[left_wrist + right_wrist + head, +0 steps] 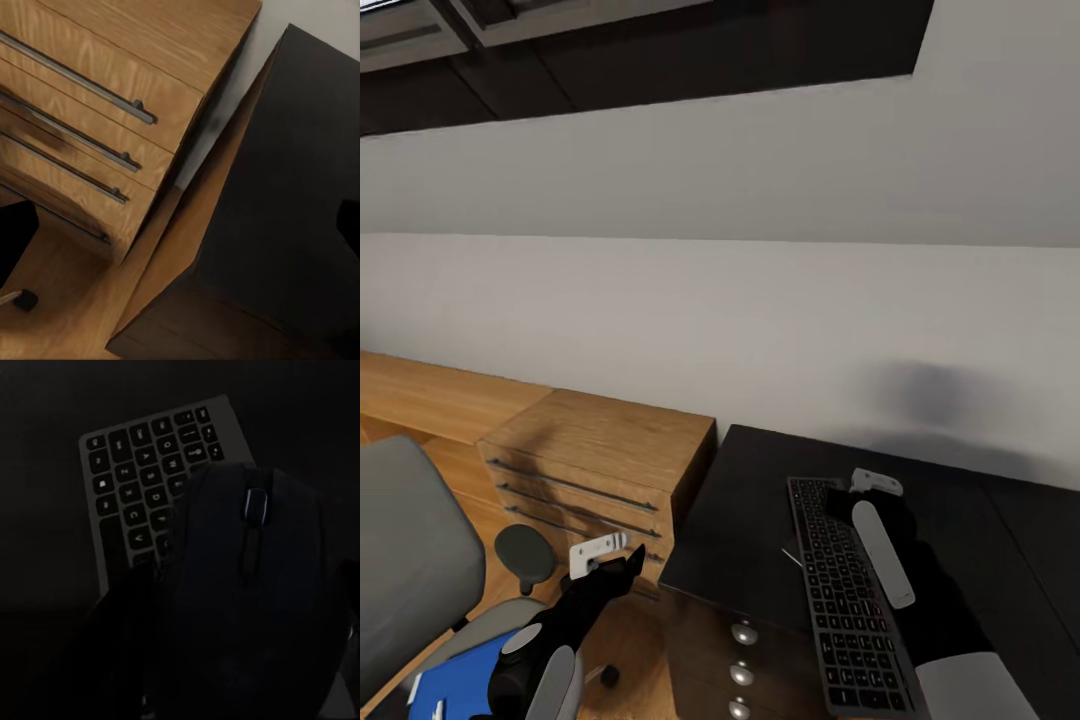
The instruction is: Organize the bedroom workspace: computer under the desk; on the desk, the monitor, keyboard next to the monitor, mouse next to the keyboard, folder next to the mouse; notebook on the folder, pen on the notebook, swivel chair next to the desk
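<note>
Mouse (251, 607) sits held in the right pincer (860, 500), seen close in the right wrist view with its scroll wheel facing the camera; it hangs above the keyboard's (850, 600) far end, over the desk (740, 520). The keyboard lies flat on the glossy black top, one short end near the desk's edge above the three-knob drawer unit (740, 670). No monitor is visible on this part of the desk.

Left pincer (610, 560) hangs in the gap between the wooden cabinet (600, 450) and the desk; whether its jaws are wide or narrow cannot be told. The swivel chair (410, 560) stands beside it with the blue folder (470, 680) on the seat.

Risks noted:
- Release over the keys would leave the mouse on the keyboard, not beside it; the pincer needs to shift sideways onto bare desk first.
- A drop from height could let the rounded body bounce or roll.
- Lowering beside the keyboard could nudge it toward the near edge.
- The dark mouse on a black top is hard to judge for contact.
</note>
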Robot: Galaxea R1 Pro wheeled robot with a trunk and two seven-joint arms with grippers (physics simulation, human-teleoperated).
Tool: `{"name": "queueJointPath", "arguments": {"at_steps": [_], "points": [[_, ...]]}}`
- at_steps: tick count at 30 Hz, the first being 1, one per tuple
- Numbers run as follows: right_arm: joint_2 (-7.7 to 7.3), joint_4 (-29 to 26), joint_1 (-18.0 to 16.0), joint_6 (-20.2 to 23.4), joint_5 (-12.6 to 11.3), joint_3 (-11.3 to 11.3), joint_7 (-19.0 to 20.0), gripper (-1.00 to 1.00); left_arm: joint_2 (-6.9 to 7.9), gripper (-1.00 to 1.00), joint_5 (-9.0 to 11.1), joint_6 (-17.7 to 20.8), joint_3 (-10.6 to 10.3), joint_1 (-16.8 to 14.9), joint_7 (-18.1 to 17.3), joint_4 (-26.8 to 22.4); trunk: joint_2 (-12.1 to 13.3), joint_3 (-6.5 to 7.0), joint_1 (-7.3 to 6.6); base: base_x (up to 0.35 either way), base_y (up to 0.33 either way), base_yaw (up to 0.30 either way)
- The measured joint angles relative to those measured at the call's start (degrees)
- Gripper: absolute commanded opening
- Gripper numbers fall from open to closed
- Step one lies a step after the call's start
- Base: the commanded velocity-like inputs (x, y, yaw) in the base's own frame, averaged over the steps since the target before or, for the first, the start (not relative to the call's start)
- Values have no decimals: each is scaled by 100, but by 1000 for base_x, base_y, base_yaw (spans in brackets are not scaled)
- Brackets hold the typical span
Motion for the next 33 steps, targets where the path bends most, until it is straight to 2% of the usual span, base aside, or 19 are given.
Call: {"name": "queueJointPath", "arguments": {"at_steps": [6, 20, 29, 33], "points": [[0, -9, 1, -51, 10, 153, -18, -100, 2, 100, -1, 2, -1, -1, 2, 1, 0, 0, 0, 0, 0, 23], [-3, -19, 1, -126, 9, 159, -39, -100, 5, 100, -1, -3, 4, -1, 3, 1, 0, 0, 0, 0, 0, 59], [0, 0, 0, -125, 10, 171, -38, -100, 6, 100, 0, 0, 7, 1, 3, -1, 0, 16, 0, 0, 0, 257], [0, 2, 0, -125, 6, 303, -36, -100, 6, 100, 0, -4, 7, 1, 4, -1, 0, 18, 0, 0, 0, 271]]}}
